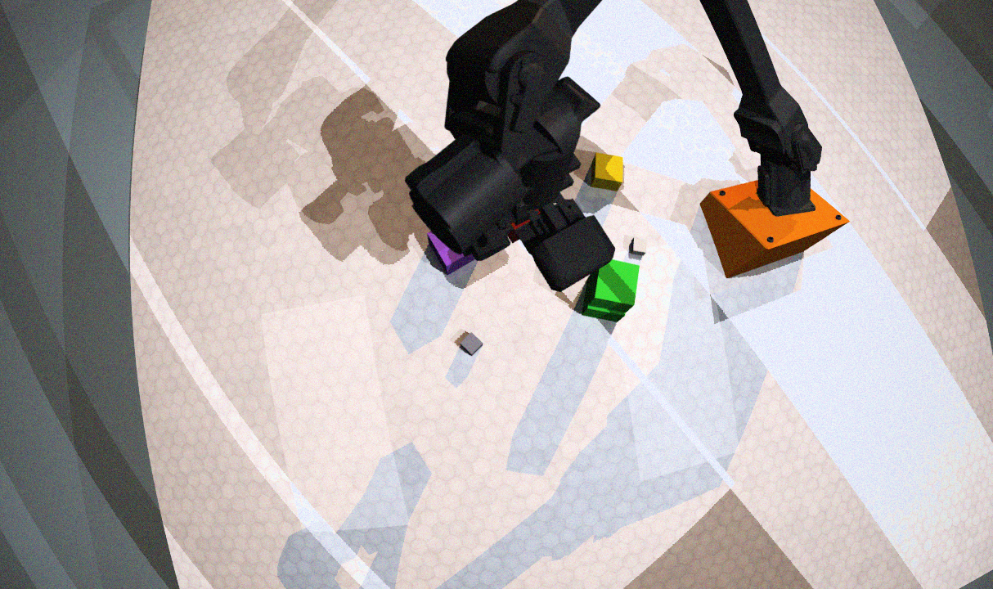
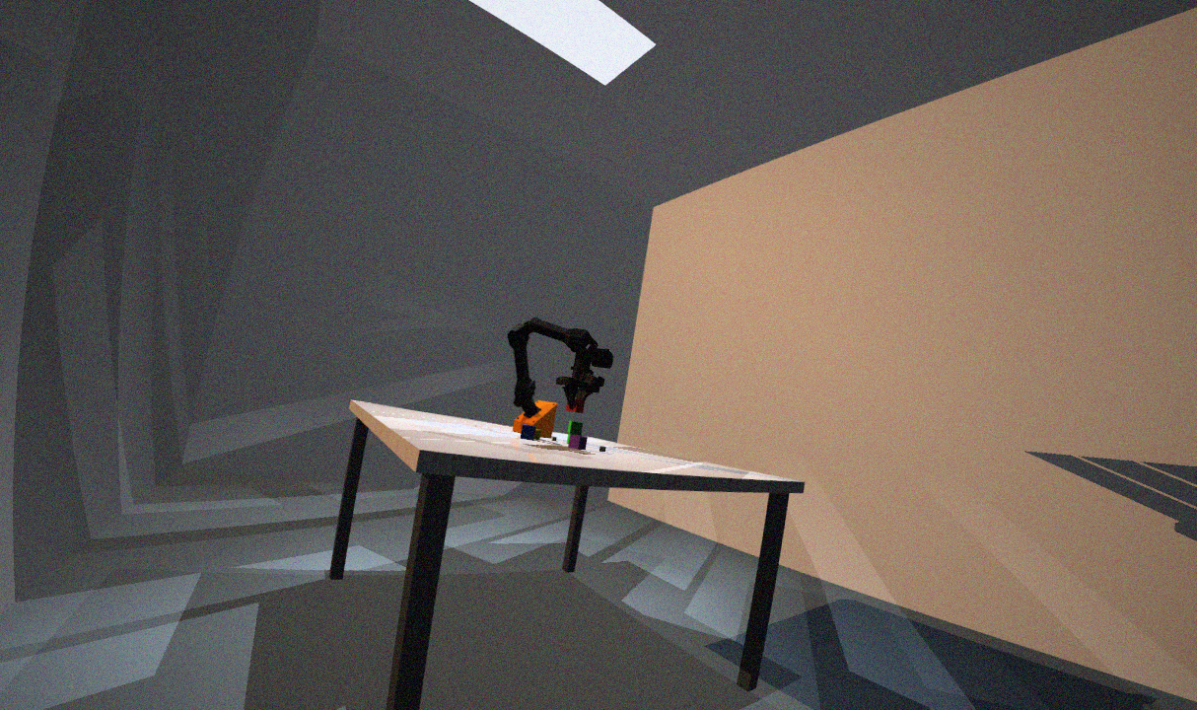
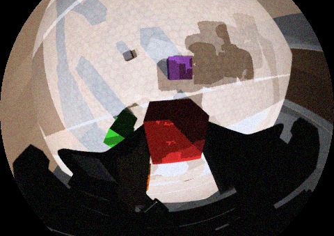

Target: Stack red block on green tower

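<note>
Gripper (image 3: 174, 162) clamped on red block (image 3: 174, 140), lifted clear of table (image 1: 302, 410). Green tower (image 1: 612, 287) just beside, off to lower right in top view, not yet underneath; sideways shift needed before lowering.

Dim grey room with a table and a tan wall panel

A pale-topped table on dark legs (image 2: 426, 459) is set on a grey, light-patched floor (image 2: 187, 635); a large tan wall panel (image 2: 938, 353) is lit beside it, under a bright ceiling light strip (image 2: 576, 35).

arm (image 1: 756, 80): matte black, jointed | base (image 1: 770, 223): orange wedge, four dark screws | fingers (image 1: 569, 252): black, blocky
</note>
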Robot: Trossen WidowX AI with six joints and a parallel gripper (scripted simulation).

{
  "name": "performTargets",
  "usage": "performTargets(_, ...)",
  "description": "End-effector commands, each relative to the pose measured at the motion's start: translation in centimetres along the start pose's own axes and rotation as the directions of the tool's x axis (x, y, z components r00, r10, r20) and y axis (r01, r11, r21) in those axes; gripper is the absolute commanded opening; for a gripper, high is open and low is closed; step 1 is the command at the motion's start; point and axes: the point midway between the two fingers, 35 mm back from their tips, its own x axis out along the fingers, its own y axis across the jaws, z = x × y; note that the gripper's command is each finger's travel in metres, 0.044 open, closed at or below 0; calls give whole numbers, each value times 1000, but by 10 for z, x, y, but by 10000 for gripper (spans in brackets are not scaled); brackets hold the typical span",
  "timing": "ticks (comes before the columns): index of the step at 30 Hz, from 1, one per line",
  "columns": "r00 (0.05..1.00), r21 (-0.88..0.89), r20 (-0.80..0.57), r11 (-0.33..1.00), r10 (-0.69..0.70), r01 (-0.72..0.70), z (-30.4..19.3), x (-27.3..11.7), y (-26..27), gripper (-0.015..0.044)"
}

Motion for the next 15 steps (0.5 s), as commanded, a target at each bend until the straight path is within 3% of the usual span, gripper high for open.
performTargets(1,1000,-4,0,1000,9,-9,-9,-1,25,0)
performTargets(15,1000,-3,-7,1000,3,-3,-58,2,100,0)
